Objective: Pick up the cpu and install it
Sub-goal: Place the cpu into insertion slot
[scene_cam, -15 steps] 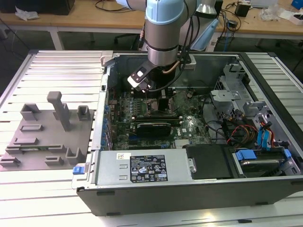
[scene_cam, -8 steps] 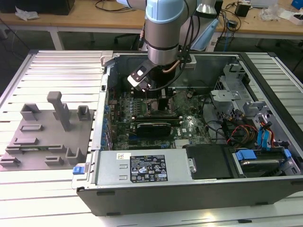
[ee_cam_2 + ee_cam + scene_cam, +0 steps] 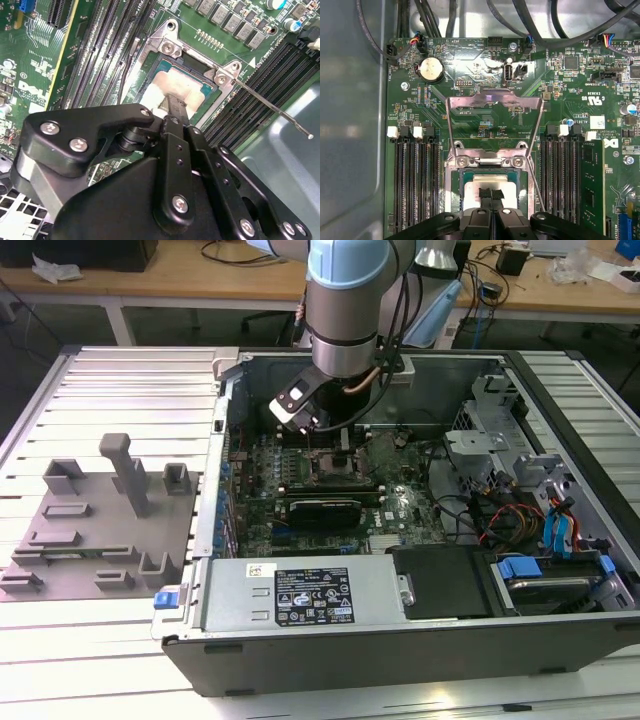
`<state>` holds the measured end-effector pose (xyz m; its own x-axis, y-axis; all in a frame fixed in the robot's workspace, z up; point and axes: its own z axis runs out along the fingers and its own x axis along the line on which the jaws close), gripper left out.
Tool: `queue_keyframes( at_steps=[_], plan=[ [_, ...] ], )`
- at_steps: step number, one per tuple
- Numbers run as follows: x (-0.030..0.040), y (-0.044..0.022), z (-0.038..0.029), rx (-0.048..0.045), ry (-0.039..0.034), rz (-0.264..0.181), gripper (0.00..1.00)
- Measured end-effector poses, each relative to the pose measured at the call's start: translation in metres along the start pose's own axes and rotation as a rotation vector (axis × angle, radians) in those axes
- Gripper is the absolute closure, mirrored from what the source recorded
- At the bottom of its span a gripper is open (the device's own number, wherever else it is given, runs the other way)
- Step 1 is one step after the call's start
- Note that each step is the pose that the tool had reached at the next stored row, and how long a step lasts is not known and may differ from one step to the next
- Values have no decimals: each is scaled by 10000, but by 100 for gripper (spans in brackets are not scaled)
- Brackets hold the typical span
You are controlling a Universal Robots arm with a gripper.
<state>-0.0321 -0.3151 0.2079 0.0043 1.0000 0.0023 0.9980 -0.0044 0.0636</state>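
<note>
Sitting flat in the metal-framed motherboard socket (image 3: 487,161), the thin silver-white square cpu (image 3: 475,187) lies under your black gripper (image 3: 491,194), fingers pressed together; judge it light, stiff, fragile: take opposite edges.

Bright, even overhead room light with soft shadows.
Exterior view: the slatted table (image 3: 120,380) is near white, and the arm (image 3: 345,300) shades the motherboard (image 3: 400,505) below it. Second wrist view: the cpu (image 3: 180,85) top is washed pale. First wrist view: the case wall (image 3: 350,125) is a flat grey haze, and several glare patches sit on the board.
</note>
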Motion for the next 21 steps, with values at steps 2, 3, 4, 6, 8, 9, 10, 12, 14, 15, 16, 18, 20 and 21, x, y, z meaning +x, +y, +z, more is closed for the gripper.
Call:
queue_keyframes(
  at_steps=[2,3,4,6,8,9,10,12,14,15,16,18,20,21],
  plan=[
    [0,0,0,-1,1,0,89],
    [0,0,-1,0,0,0,89],
    [0,0,-2,0,0,0,89],
    [0,-1,2,0,-2,28,89],
    [0,-11,4,0,-4,60,89],
    [0,-16,4,-1,-5,78,89],
    [0,-16,4,0,-6,82,89],
    [0,-13,7,146,-5,87,89],
    [0,-12,14,158,-6,86,89],
    [-1,-13,19,161,-9,86,89],
    [0,-13,22,159,-7,86,89],
    [0,-14,26,159,-7,78,89],
    [0,-13,27,160,-7,75,89],
    [-1,-14,34,160,-4,76,89]
  ],
)
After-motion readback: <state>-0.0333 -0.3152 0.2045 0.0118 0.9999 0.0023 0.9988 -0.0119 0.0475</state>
